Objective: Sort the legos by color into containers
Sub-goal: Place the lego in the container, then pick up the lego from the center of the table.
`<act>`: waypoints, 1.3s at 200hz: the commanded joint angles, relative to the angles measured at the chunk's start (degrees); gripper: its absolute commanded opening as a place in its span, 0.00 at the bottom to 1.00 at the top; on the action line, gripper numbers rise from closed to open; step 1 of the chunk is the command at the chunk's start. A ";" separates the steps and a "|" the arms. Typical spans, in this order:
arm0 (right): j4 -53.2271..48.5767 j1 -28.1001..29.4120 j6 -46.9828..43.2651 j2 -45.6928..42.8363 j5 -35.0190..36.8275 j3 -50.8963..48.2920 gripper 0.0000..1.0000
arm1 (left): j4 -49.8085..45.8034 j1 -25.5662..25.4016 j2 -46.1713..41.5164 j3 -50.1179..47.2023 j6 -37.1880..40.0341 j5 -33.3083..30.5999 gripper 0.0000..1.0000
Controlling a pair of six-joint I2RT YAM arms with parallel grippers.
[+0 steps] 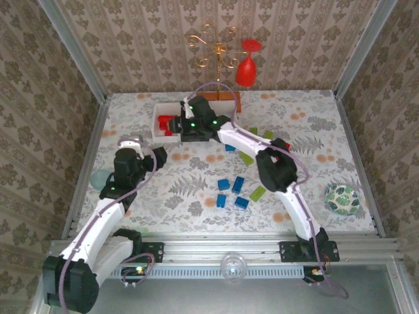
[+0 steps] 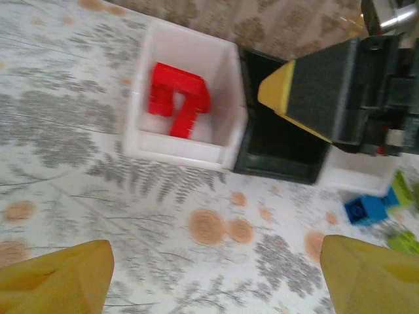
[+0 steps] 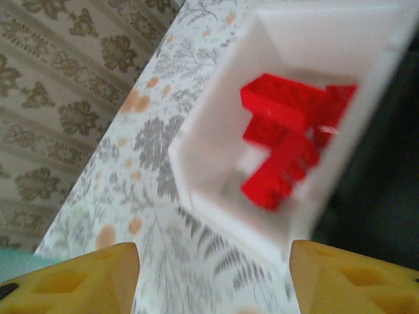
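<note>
Nearest on the bench [image 1: 196, 171]: L gripper [image 2: 216, 275], jaws wide apart w/ nothing btwn them, hanging over bare floral cloth short of the bins. Teal bowl [image 1: 99, 178] sits at the bench's L edge beside that arm. A green-white patterned round object [image 1: 342, 199] sits at the R edge.

Mid-bench: loose blue legos [image 1: 237, 184] in a small cluster, one lime lego [image 1: 257, 193] just beside them. More lime legos [image 1: 247, 157] lie farther back nr the R arm's forearm.

Farther: R gripper [image 3: 213, 281] hovers above the bins, jaws apart, holding nothing. In the L wrist view one of its yellow pads is over the black bin [image 2: 281, 163]. Directly under it is a white bin [image 3: 216, 163] w/ the red legos [image 3: 288, 144] piled inside, touching each other. The black bin joins that one's R side, and a 2nd white bin [image 2: 357, 180] comes after it.

Back edge: gold stand [image 1: 216, 49] w/ a red wine glass [image 1: 245, 69] hanging from it.
</note>
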 commanded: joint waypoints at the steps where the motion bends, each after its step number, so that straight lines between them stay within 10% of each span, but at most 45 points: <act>1: 3.56 -2.20 -3.17 -15.98 2.35 -15.30 0.65 | 1.31 -7.42 3.74 0.65 -0.42 -1.48 0.83; 96: -5.46 -17.09 -9.40 -56.75 14.51 -61.96 0.75 | -11.61 -30.94 29.37 15.25 20.76 9.42 0.83; 169: -4.09 -17.41 -8.12 -71.33 17.17 -72.76 0.82 | -19.41 -34.44 47.08 29.61 33.58 12.07 0.85; 260: -2.67 -17.68 -8.39 -73.57 17.75 -75.20 0.83 | -21.97 -33.74 55.09 34.99 35.84 7.85 0.54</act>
